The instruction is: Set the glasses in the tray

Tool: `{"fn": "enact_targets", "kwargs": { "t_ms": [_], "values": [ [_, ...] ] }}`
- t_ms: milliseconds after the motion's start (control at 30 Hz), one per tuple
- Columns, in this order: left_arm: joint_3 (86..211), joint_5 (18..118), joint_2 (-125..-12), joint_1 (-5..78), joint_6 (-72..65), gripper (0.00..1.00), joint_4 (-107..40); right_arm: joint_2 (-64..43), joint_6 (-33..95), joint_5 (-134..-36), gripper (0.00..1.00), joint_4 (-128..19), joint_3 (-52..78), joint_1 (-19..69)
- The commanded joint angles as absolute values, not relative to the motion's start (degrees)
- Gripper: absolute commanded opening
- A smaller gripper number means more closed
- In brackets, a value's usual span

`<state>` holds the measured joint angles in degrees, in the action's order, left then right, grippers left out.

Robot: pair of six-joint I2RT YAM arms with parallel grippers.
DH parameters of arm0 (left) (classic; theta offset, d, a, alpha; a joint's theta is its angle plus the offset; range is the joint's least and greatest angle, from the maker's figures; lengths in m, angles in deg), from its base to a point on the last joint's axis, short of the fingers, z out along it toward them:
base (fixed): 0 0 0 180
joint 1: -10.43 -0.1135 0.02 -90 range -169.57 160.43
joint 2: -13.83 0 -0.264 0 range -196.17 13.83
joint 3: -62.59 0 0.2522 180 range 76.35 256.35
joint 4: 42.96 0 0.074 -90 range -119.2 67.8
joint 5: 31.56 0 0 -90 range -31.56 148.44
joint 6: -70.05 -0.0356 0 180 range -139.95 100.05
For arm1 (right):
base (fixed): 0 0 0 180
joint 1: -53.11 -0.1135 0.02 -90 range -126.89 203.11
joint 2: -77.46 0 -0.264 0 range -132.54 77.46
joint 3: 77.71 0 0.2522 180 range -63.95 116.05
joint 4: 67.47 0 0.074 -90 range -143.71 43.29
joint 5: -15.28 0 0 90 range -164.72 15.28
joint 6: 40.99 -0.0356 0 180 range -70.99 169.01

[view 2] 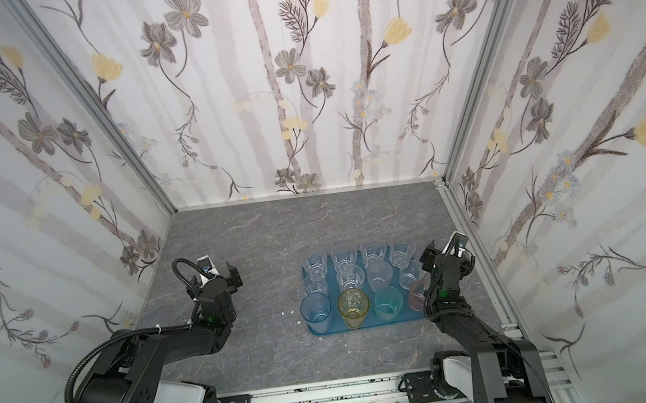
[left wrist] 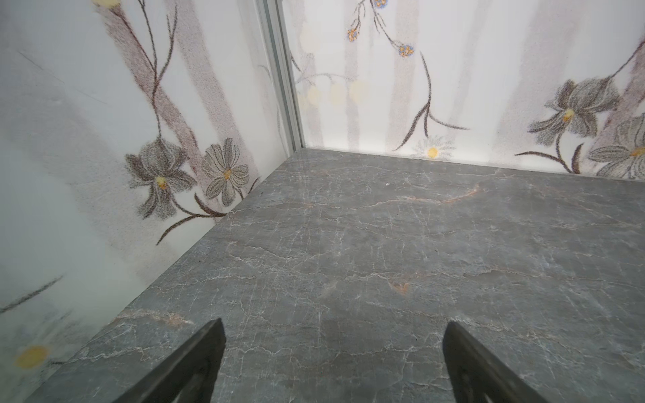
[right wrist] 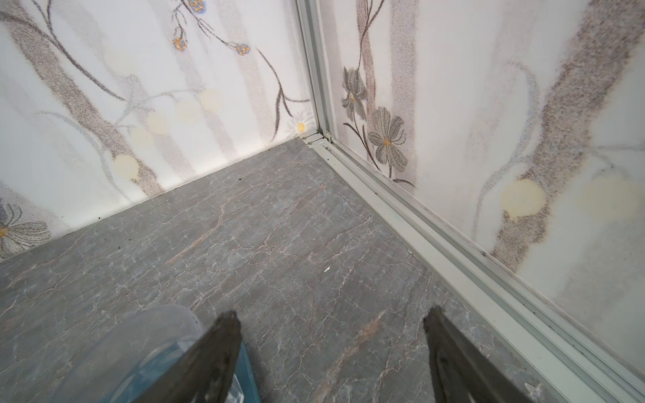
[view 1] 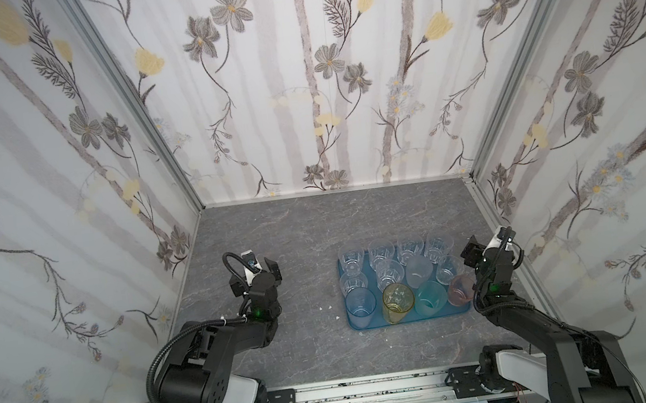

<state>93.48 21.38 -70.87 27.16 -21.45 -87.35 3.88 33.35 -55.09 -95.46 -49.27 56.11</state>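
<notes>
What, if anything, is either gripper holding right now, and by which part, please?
Nothing is held: the left gripper and right gripper are both open, with only grey marbled tabletop between their jaws.

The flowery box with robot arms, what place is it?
Probably a robot test booth: flowered panels in metal frames, a left arm and right arm bolted to a rail, and a tray of glasses.

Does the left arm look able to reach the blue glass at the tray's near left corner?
Probably yes. The blue glass stands on the tray side facing the left end effector, which is open, and only tabletop lies between them.
</notes>
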Motion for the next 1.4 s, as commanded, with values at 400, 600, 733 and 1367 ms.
{"fn": "enact_targets", "kwargs": {
  "t_ms": [400,600,733,1367],
  "values": [
    [88.79,39.63,-74.14,16.84,-17.82,1.00,-106.33,-2.49,39.33,-57.28,0.95,-118.00,-50.72,54.01],
    [88.34,40.12,-77.49,15.67,-16.83,1.00,-110.16,-6.22,43.84,-57.63,1.00,-120.71,-49.55,50.74],
    [88.33,42.09,-77.23,13.86,-15.08,1.00,-109.58,-7.55,43.45,-59.14,1.00,-126.32,-52.23,51.32],
    [88.48,44.91,-77.13,13.72,-15.98,1.00,-109.40,-8.41,44.17,-58.90,1.00,-131.96,-54.68,50.88]
  ]
}}
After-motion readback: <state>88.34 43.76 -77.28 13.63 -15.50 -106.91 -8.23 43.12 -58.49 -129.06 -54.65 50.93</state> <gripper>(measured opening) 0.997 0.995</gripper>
